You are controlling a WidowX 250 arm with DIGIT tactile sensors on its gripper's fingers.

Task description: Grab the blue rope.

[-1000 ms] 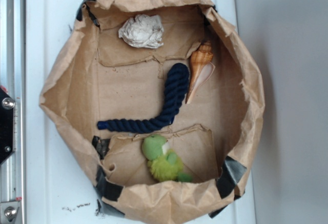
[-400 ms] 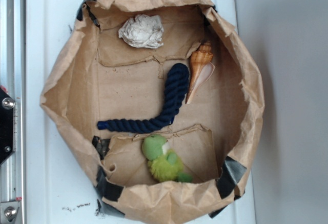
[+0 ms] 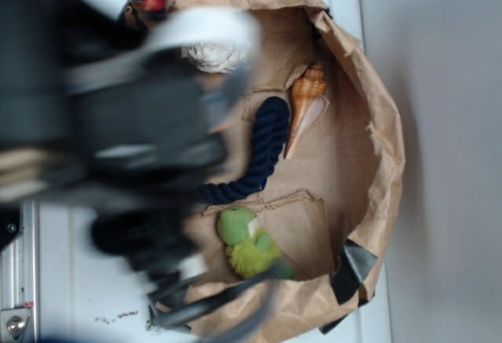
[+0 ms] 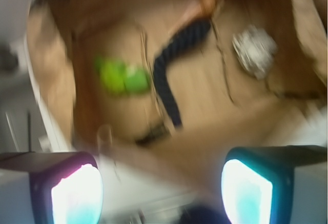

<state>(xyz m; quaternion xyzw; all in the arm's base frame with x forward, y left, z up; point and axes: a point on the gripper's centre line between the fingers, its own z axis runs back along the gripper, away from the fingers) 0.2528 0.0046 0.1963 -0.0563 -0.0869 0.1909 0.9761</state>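
From the exterior camera I see the robot arm (image 3: 118, 123) as a blurred dark mass over the left half of the paper bag (image 3: 384, 147). The blue rope (image 3: 263, 151) lies curved on the bag floor, its thick end just beside the conch shell (image 3: 304, 107), its lower run above the green plush toy (image 3: 245, 242). A crumpled white paper ball (image 3: 212, 56) peeks past the arm. On the wrist feed the gripper (image 4: 161, 190) has its two glowing pads (image 4: 77, 196) standing well apart (nothing between them), high above the rope.
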